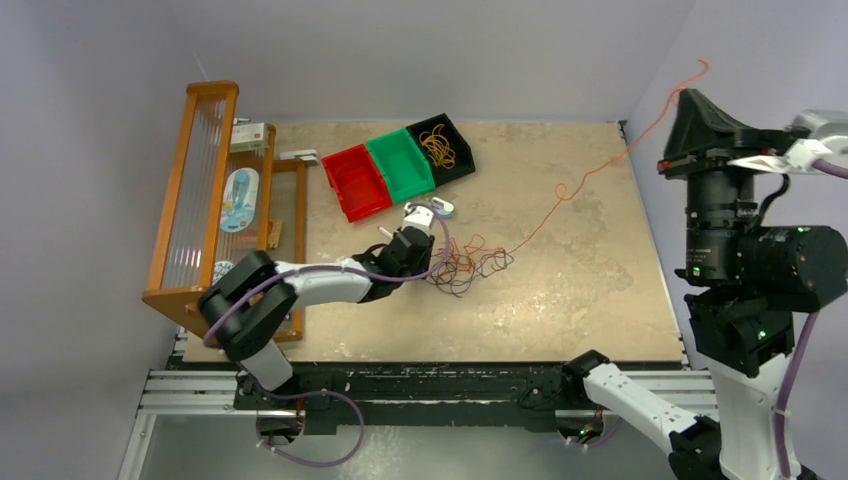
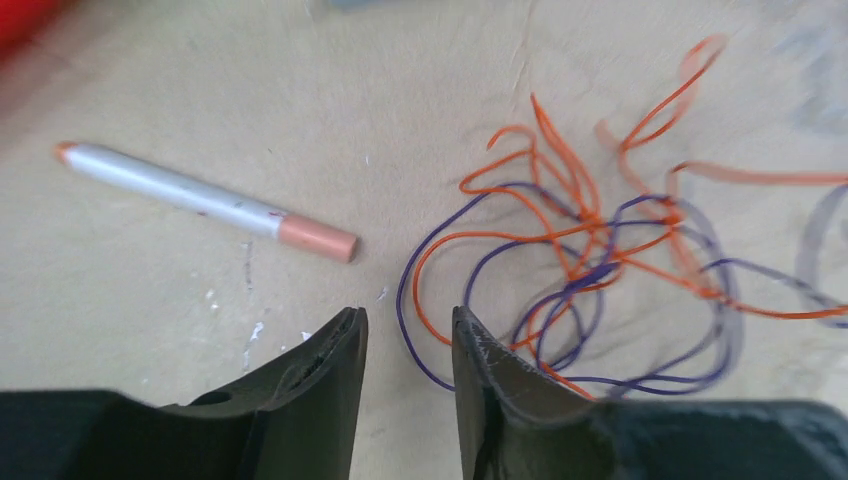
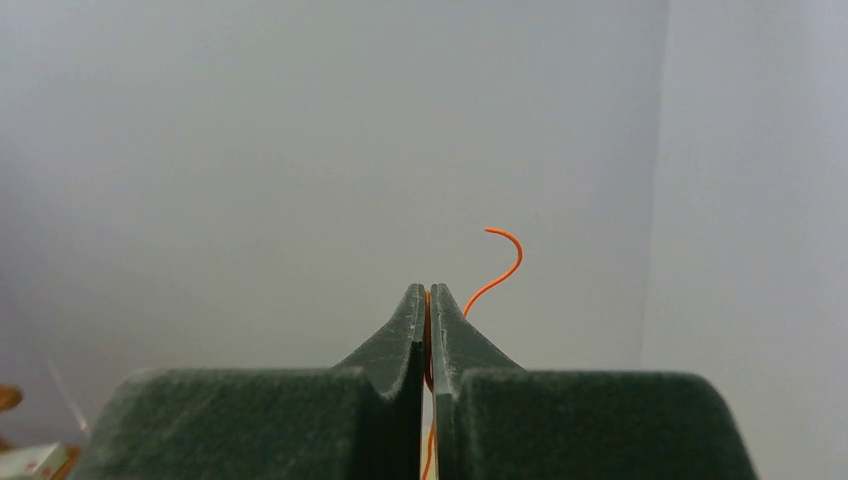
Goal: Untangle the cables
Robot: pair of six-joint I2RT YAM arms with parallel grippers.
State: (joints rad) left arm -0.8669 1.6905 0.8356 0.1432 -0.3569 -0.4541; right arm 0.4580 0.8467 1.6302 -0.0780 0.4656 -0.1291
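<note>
One broad beige, stone-patterned worktop (image 1: 560,310) carries nearly all that we see. Along its left edge stands an orange-brown wooden rack with clear ribbed panels (image 1: 195,190). The white-and-black left arm (image 1: 320,283) reaches from the near edge toward the middle of the worktop, and the right arm (image 1: 760,260) stands high at the right side, beyond the worktop's edge. At the far side three open plastic bins sit touching in a slanted row: a red bin (image 1: 355,183), a green bin (image 1: 400,162) and a black bin (image 1: 457,172). The black one holds a coil of thin orange-yellow wire (image 1: 438,148). The cables (image 1: 468,265), a loose tangle of very thin orange, red and dark looping wires, lie on the worktop near its middle, just beside the left arm's tip. From the tangle one long orange cable (image 1: 590,178) runs up off the worktop to the right jaws, which are pressed fully together on it, its free end curling above their tips. The left jaws stand partly open, low over the worktop at the edge of the tangle. We see nothing between them, and a dark-and-orange loop lies just beyond one tip. A silver crayon-like pen with a pink end (image 2: 205,200) lies flat, apart from the tangle.
</note>
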